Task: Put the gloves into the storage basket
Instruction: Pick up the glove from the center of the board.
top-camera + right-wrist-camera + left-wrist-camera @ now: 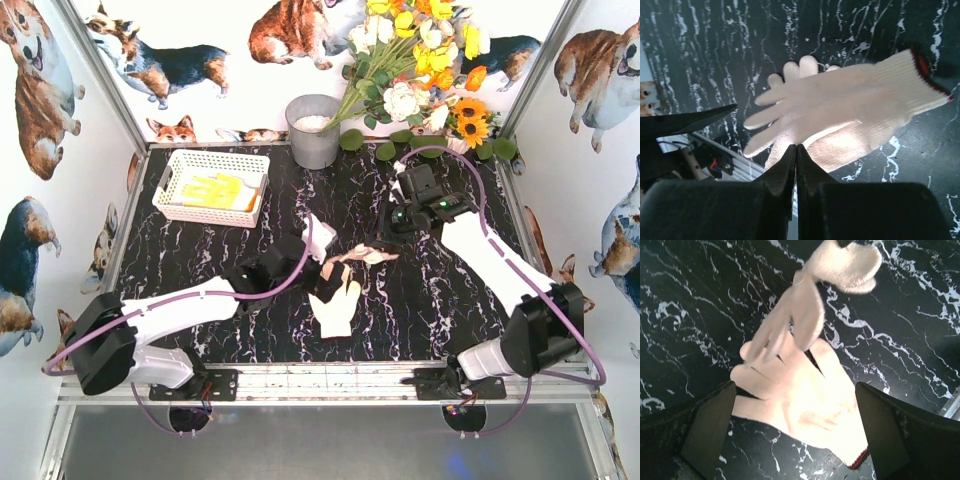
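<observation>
Sitting far-left, storage basket (pixel 215 153): white lattice, holding a yellow glove (pixel 222 190).
Flat cream glove (pixel 337 310): lying between both arms, cuff red-trimmed.
Hanging cream glove (pixel 805 315): dangling above it.
Left gripper (pixel 796 390): gaping wide over it.
Right gripper (pixel 796 150): pinching the hanging cream glove.

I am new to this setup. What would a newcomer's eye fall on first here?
At mid-table the right claw, shut on a cream glove, dangles it over a second cream glove lying on the black marble table under the open left claw. At the far left, the white basket holds a yellow glove.
</observation>
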